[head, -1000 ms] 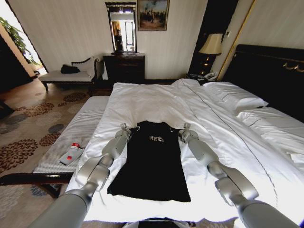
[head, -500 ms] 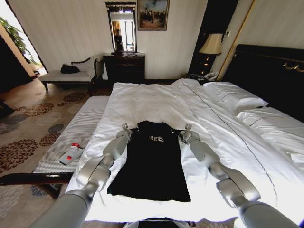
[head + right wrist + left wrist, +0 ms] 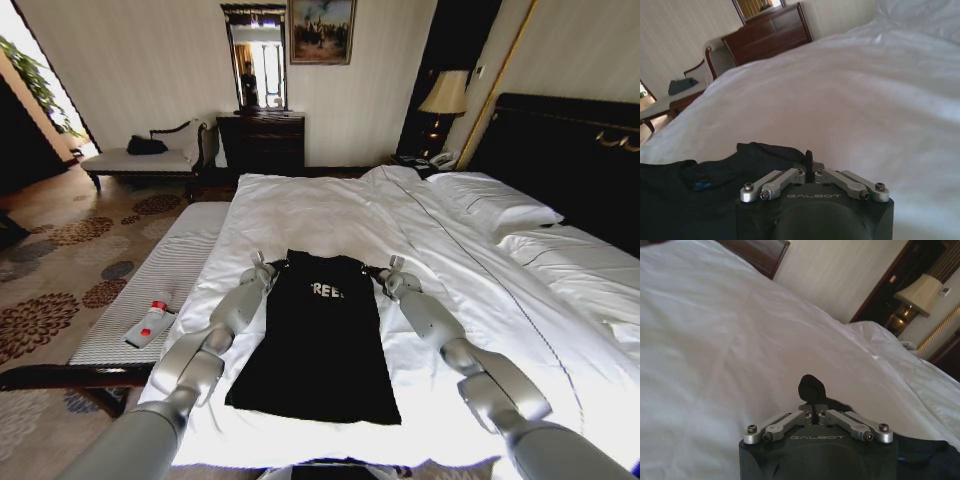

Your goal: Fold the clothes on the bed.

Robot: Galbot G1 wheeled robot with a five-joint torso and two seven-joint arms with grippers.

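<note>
1. One black T-shirt point(image 3: 322, 340) lies lengthwise on the white sheet of the bed point(image 3: 330, 215), its hem toward the robot and its collar toward the far end; one line of small white lettering crosses the chest.
2. Left hand point(image 3: 266, 267): placed at the shirt's left shoulder corner. In the left wrist view the left hand point(image 3: 813, 401) has its fingers drawn together on a small upstanding fold of black fabric point(image 3: 811, 388).
3. Right hand point(image 3: 388, 272): placed at the shirt's right shoulder corner. In the right wrist view the right hand point(image 3: 809, 167) is closed, with a thin edge of the T-shirt point(image 3: 695, 190) pinched between the fingers.
4. Two arms reach forward, one along each long side of the shirt.
5. Two white pillows point(image 3: 495, 205) lie at the dark headboard point(image 3: 570, 150), on the right.
6. One grey striped bench point(image 3: 160, 290) stands along the left side of the bed; on this surface lies one white bottle point(image 3: 150, 322) with a red cap.
</note>
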